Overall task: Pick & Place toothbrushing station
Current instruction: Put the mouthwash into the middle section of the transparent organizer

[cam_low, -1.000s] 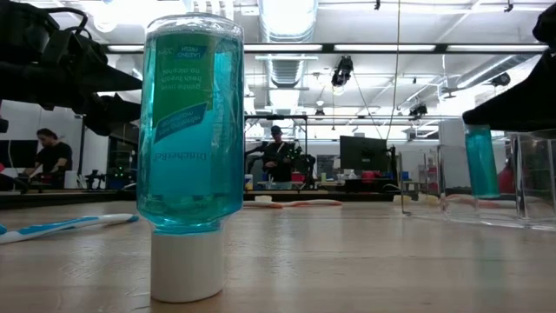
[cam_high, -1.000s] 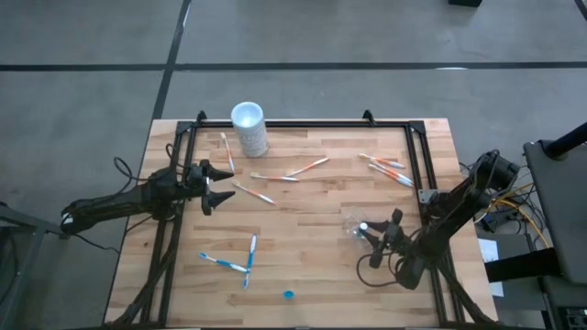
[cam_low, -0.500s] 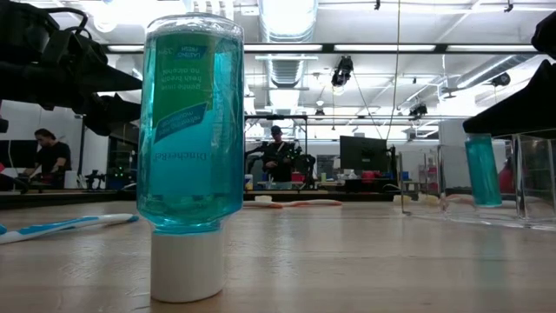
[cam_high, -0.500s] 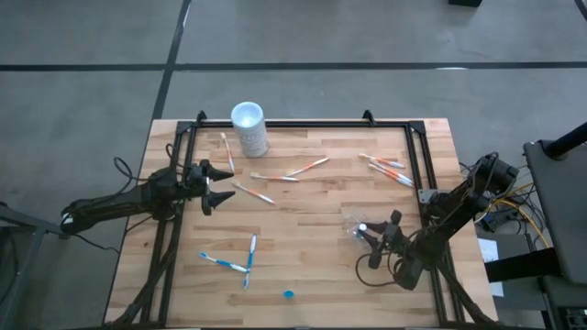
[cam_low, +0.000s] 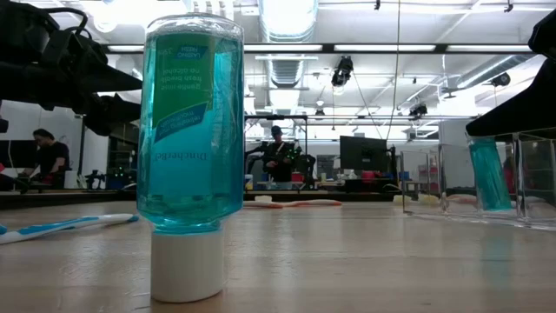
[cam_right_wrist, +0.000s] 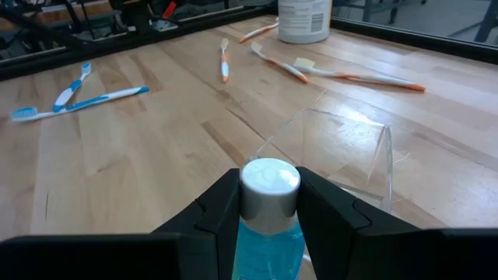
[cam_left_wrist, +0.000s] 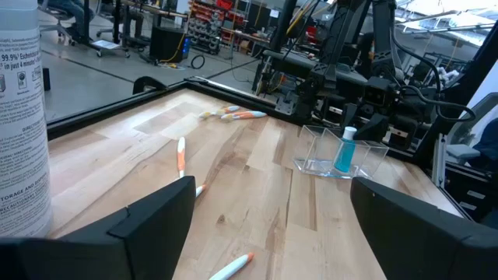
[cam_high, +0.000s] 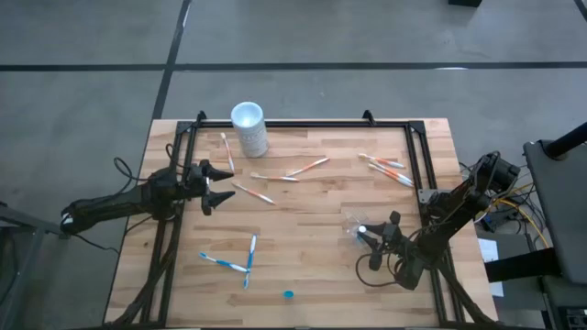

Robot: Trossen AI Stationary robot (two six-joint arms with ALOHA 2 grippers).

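Note:
The clear plastic cup [cam_high: 352, 223] sits at the right of the table and also shows in the left wrist view [cam_left_wrist: 315, 155] and the low view [cam_low: 530, 178]. My right gripper [cam_high: 374, 236] is shut on a small bottle of blue liquid [cam_right_wrist: 268, 222] with a white cap, right at the cup. Orange-and-white toothbrushes [cam_high: 275, 177] lie across the far half of the table, more of them at the far right [cam_high: 385, 166]. Two blue-and-white toothbrushes [cam_high: 240, 260] lie near the front left. My left gripper [cam_high: 209, 183] hovers open at the left. My right gripper pinches the small bottle by its white cap [cam_right_wrist: 268, 227], one finger on each side. The fingers slant down from the table's near right. The bottle [cam_low: 488, 174] hangs cap up and tilted, its lower end seen through the clear cup's walls.
A tall white canister [cam_high: 249, 128] stands at the far left. A second small blue bottle [cam_low: 187, 148] stands on its white cap near the front edge [cam_high: 289, 294]. A black frame [cam_high: 293, 125] runs round the far edge and sides. People stand in the room behind.
My right gripper has turned a little at the wrist. The small blue bottle in it has sunk slightly at the clear cup and tipped from upright to a slant.

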